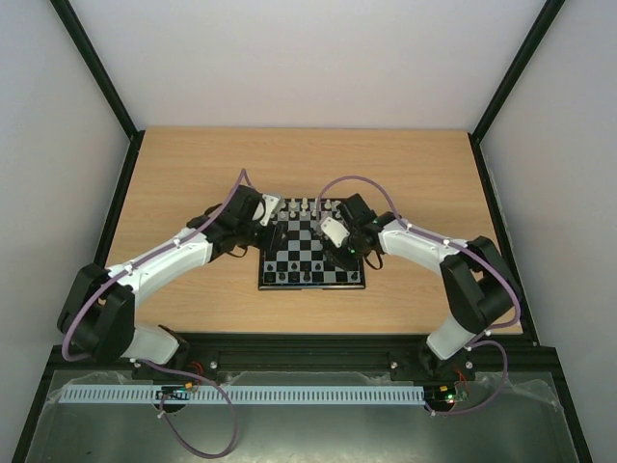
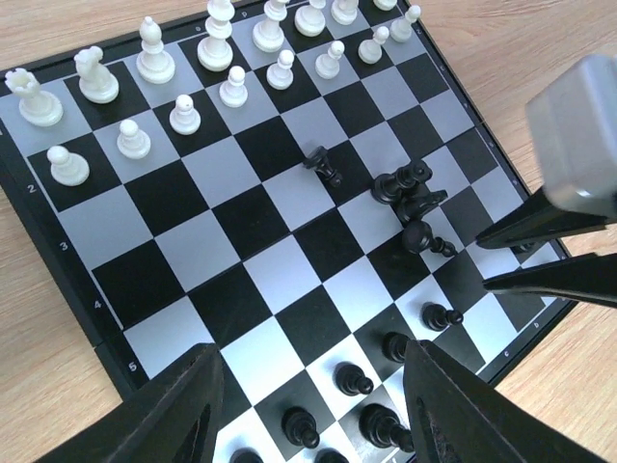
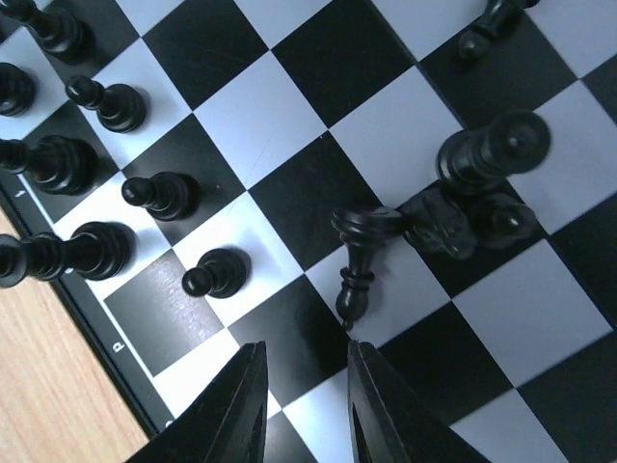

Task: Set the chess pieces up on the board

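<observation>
One toppled black piece [image 3: 359, 260] lay just beyond my right end effector [image 3: 305, 349], narrowly parted and empty; my left end effector [image 2: 310, 352] stood spread, empty, above the board [image 2: 164, 246].

- Two arms, the left arm [image 1: 164, 260] and the right arm [image 1: 416, 243], wear smooth white shells over their long links, with bulky black housings at the joints.
- A thin purple cable [image 1: 234, 193] runs along each arm in loose loops, fixed at small pale points.
- The left hand [image 2: 310, 349] ends in two broad, matt black fingers [image 2: 169, 415] with rounded shoulders.
- The right hand [image 3: 305, 345] carries slimmer, wedge-shaped black fingers [image 3: 236, 415]; from the left wrist camera a pale grey block [image 2: 578, 125] shows behind them.
- Both bases are black and sit on a black rail [image 1: 308, 359], with a green light [image 1: 445, 394] by the right base and reddish wires [image 1: 188, 388] by the left.
</observation>
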Tool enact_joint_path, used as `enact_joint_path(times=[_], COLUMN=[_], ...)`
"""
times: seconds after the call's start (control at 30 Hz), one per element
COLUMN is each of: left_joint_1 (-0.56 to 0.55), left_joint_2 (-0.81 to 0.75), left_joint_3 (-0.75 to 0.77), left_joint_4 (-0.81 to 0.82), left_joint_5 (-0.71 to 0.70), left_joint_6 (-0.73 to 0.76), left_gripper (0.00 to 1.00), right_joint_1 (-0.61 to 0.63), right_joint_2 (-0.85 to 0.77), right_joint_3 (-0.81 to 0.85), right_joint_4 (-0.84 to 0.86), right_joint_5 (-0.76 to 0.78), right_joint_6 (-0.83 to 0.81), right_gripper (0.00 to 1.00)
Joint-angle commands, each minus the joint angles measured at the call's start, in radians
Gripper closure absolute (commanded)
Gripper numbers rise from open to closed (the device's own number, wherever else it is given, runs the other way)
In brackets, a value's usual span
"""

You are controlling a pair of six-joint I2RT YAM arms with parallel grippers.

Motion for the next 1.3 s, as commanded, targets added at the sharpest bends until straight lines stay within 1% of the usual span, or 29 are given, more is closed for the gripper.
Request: enact_joint_path(times=[0.0, 0.13, 0.33, 0.53, 0.63, 0.73, 0.97, 1.27], left_joint_1=[0.008, 0.010, 0.009, 0.009, 0.009, 0.011, 0.015, 0.026], left_joint_2=[-0.047, -0.060, -0.060, -0.050, -0.024, 0.012, 0.094, 0.180], left_joint_3=[-0.034, -0.052, -0.065, -0.076, -0.080, -0.086, -0.072, -0.074], left_joint_4=[0.001, 0.012, 0.027, 0.056, 0.091, 0.154, 0.240, 0.360], left_joint_5=[0.001, 0.001, 0.008, 0.032, 0.091, 0.157, 0.269, 0.417], left_joint_6=[-0.025, -0.033, -0.043, -0.077, -0.111, -0.175, -0.273, -0.386], left_gripper=[0.45, 0.45, 0.45, 0.45, 0.45, 0.44, 0.44, 0.44], right_joint_1=[0.035, 0.041, 0.044, 0.047, 0.047, 0.047, 0.047, 0.048], right_joint_2=[0.046, 0.085, 0.125, 0.149, 0.136, 0.108, -0.013, -0.091], right_joint_3=[0.029, 0.056, 0.062, 0.062, 0.051, 0.043, 0.044, 0.036], right_joint_4=[0.023, 0.033, 0.045, 0.032, 0.012, -0.019, -0.060, -0.086], right_joint_5=[0.055, 0.119, 0.116, 0.122, 0.126, 0.120, 0.064, 0.025], right_joint_6=[0.017, 0.042, 0.035, 0.017, -0.001, -0.013, 0.006, 0.013], right_gripper=[0.76, 0.76, 0.77, 0.86, 0.91, 0.95, 0.96, 0.96])
